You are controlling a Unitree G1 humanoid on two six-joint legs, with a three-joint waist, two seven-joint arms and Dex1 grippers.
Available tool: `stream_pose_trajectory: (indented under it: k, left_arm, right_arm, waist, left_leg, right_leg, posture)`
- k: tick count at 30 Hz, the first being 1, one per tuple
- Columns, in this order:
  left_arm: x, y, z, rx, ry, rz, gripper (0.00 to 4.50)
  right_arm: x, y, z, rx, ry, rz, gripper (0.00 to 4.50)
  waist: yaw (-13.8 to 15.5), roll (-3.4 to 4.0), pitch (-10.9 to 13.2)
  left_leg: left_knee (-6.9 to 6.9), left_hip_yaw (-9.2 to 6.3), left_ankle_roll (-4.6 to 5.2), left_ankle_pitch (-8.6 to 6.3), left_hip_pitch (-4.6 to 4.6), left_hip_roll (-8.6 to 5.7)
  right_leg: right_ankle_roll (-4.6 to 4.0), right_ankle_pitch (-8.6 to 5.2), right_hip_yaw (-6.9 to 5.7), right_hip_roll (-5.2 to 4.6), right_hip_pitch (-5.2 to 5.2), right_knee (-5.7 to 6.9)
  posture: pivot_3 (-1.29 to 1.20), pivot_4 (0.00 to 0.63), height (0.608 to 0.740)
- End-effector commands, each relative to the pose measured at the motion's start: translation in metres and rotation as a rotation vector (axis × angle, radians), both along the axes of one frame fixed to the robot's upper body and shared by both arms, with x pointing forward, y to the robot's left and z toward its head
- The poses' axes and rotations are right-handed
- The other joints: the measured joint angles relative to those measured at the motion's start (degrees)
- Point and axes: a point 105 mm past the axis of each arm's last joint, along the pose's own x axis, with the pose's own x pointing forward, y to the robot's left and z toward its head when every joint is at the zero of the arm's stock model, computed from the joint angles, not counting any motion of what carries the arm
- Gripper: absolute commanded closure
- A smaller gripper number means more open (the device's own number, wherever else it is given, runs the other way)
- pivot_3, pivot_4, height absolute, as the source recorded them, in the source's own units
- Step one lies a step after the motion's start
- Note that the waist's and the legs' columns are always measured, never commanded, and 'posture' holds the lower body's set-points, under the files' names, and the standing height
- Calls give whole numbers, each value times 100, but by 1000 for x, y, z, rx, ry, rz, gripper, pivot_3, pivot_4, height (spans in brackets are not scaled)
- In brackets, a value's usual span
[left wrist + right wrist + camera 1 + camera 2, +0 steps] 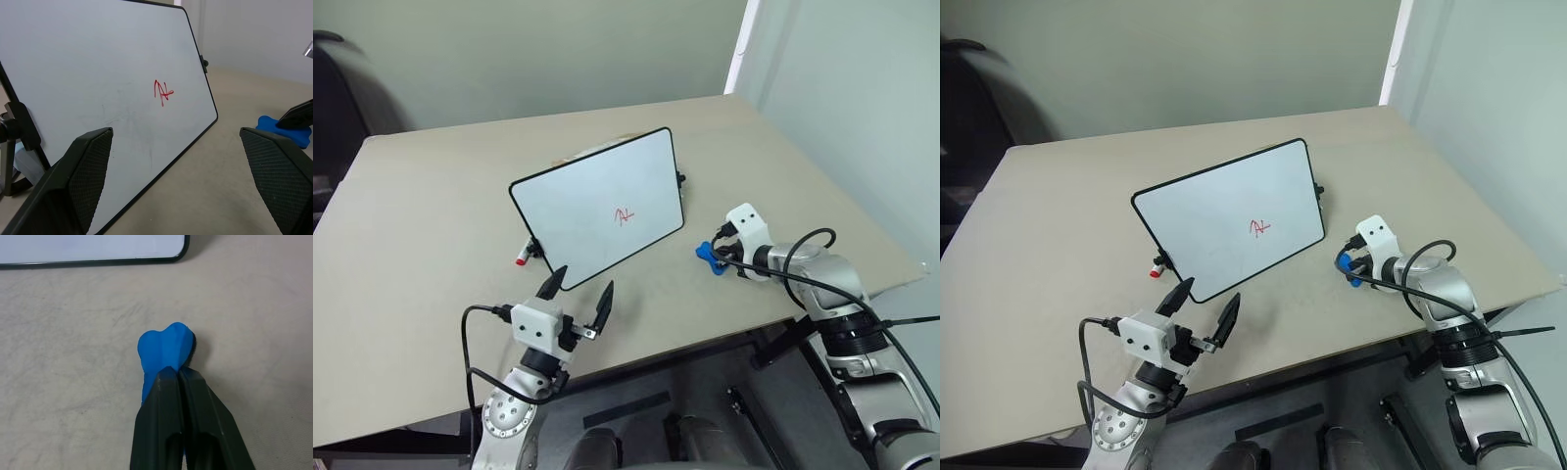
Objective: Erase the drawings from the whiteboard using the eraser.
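The whiteboard stands propped upright in the middle of the table, tilted back, with its white face toward me. The drawings are a small red scribble on the right half of that face, also clear in the left wrist view. To the right of the board, the blue eraser rests on the table. My right gripper is shut empty over the eraser, whose front end sticks out past the fingertips. My left gripper hovers open just in front of the board's lower left corner, holding nothing.
A red-capped marker lies behind the board's lower left corner, beside its stand. The beige table has wide bare areas left of and behind the board. Its front edge runs just under my arms, and a pale wall rises close on the right.
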Motion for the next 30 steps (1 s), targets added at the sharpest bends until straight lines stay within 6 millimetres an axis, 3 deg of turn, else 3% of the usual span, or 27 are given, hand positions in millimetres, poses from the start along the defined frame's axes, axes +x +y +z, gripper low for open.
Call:
stream_pose_trajectory:
  k: [1, 8, 9, 14, 22, 30]
  left_arm:
    - [-2, -1, 13, 1, -54, -2, 0]
    - [0, -2, 14, -2, -59, -3, 0]
    - [0, -1, 14, -3, -59, -3, 0]
    - [1, -1, 14, -5, -59, -3, 0]
    - [2, -2, 14, -6, -62, -3, 0]
    - [3, -3, 13, -6, -62, -6, 0]
  right_arm:
    - [-2, 2, 15, -5, -51, 31, 4482]
    - [-3, 2, 4, -63, -40, 40, 4482]
    - [-3, 2, 4, -64, -37, 41, 4000]
    - [-1, 1, 6, -43, -29, 20, 2431]
    - [-2, 3, 9, -35, -27, 35, 2431]
    - [6, -3, 26, -86, -114, 5, 2431]
  waist:
    - [0, 0, 0]
    - [0, 0, 0]
    - [0, -1, 0]
    - [0, -1, 0]
    - [0, 0, 0]
    - [1, 0, 0]
  left_leg:
    - [0, 0, 0, 0, 0, 0]
    - [1, 0, 0, 0, 1, 0]
    - [1, 0, 0, 0, 1, 0]
    - [1, 0, 0, 0, 1, 0]
    - [3, 0, 0, 1, 1, 0]
    - [2, 0, 1, 1, 1, 0]
  right_leg:
    - [0, 0, 0, 0, 0, 0]
    - [0, 0, 0, 0, 3, -1]
    - [0, 0, 0, 0, 3, -1]
    - [0, 0, 0, 0, 4, 0]
    - [0, 0, 0, 0, 5, 0]
    - [0, 0, 0, 0, 4, 0]
  posture:
    - [0, 150, 739]
    - [0, 150, 739]
    - [0, 150, 739]
    - [0, 150, 739]
    - [0, 150, 739]
    - [0, 150, 739]
